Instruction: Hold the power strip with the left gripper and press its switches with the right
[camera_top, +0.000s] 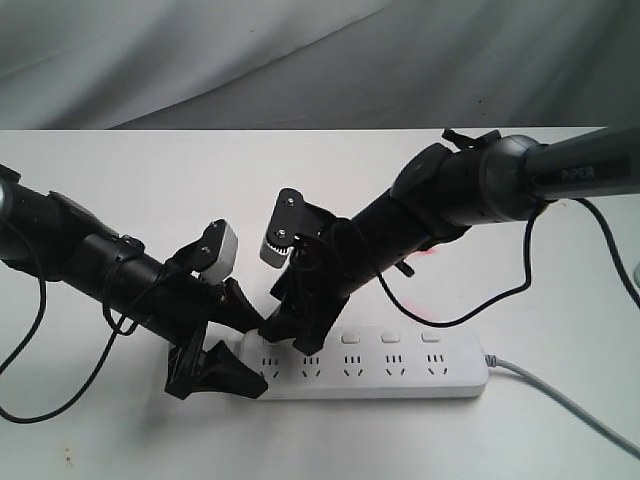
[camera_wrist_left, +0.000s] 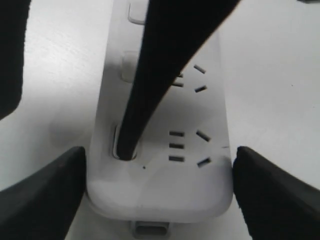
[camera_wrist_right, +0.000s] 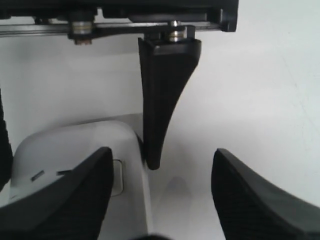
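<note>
The white power strip (camera_top: 400, 375) lies flat near the table's front edge, its grey cord (camera_top: 565, 403) running off to the right. My left gripper (camera_top: 245, 350) is shut across the strip's left end. In the left wrist view both jaws press the sides of the power strip (camera_wrist_left: 160, 195). My right gripper (camera_top: 292, 335) stands open over that same end. One of its fingers (camera_wrist_left: 150, 90) rests its tip on the end switch (camera_wrist_left: 116, 145); the other hangs over bare table behind the strip. Three more switches (camera_top: 390, 337) show to the right. In the right wrist view the right gripper (camera_wrist_right: 162, 150) straddles the strip's back edge.
A black cable (camera_top: 470, 312) hangs in a loop from the right arm, and another black cable (camera_top: 30, 400) trails at the left. A small red mark (camera_top: 425, 255) sits on the white table (camera_top: 200, 170). A grey cloth backdrop (camera_top: 300, 60) closes the far side.
</note>
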